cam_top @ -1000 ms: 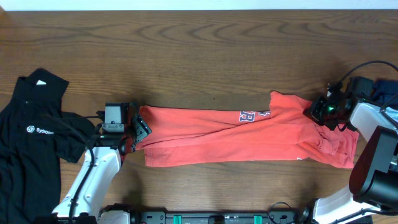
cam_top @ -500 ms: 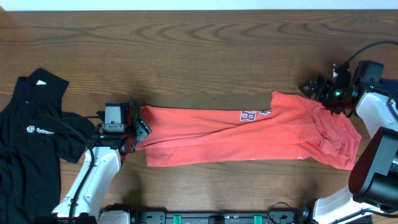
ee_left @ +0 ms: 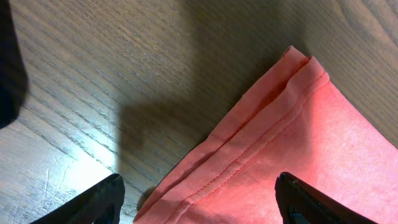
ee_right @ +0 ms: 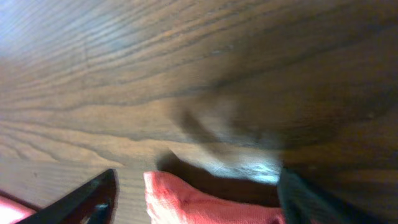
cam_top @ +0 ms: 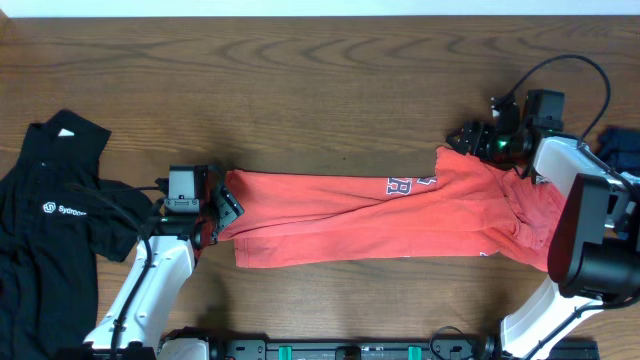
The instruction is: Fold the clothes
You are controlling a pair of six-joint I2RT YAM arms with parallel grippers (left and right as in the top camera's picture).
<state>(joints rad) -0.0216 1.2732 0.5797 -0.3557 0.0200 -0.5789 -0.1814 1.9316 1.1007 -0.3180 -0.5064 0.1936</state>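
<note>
Since both arm bases sit at the near edge, start there: 2 white arms, 1 each side. The L gripper (cam_top: pixel 218 210) is at the left end of the red T-shirt (cam_top: pixel 380 215). In the wrist view its jaws stand wide, w/ fingers (ee_left: pixel 99 200) either side of the stitched hem (ee_left: pixel 261 130) and nothing pinched. The hem shows 2 layers stacked.

There are 2 garments on the wood table (cam_top: pixel 320 80): 1 red T-shirt and 1 black shirt (cam_top: pixel 50 240). The red one lies mid-table as a long narrow band, long axis left-right. Its hem end points left and its bunched, wider end is to the right. Part of its white-outlined lettering (cam_top: pixel 400 186) shows near the far edge, right of centre.

The black shirt lies apart at the left, w/ its collar (cam_top: pixel 68 128) toward the far side and a small white logo (cam_top: pixel 62 210) on the chest. Its near part runs out of view.

Farther back, the R gripper (cam_top: pixel 462 137) is at the far right corner of the red T-shirt. The wrist view is blurred, but the jaws are wide w/ a red fold (ee_right: pixel 186 202) lying btwn them, not clamped.
</note>
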